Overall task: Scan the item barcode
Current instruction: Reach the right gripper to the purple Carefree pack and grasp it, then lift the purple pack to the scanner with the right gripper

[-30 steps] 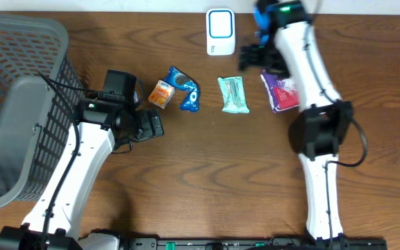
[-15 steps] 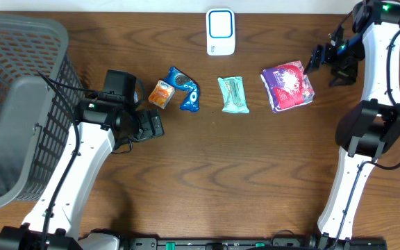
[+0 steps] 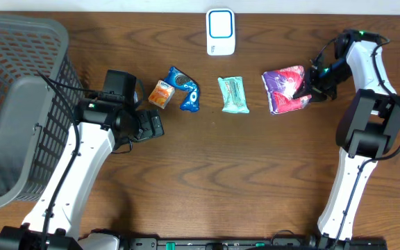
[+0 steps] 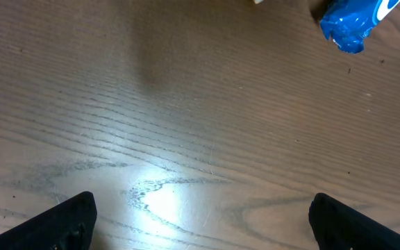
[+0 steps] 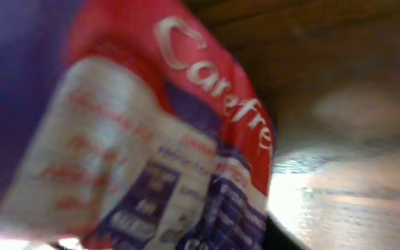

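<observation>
Purple-red Carefree pack [image 3: 287,89] on table, right of white scanner [image 3: 220,31]

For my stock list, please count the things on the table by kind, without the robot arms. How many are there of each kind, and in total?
Packaged items: 4 (orange packet, blue packet, green wrapper, purple-and-red pack)
White device: 1
Grey basket: 1
Total: 6
</observation>
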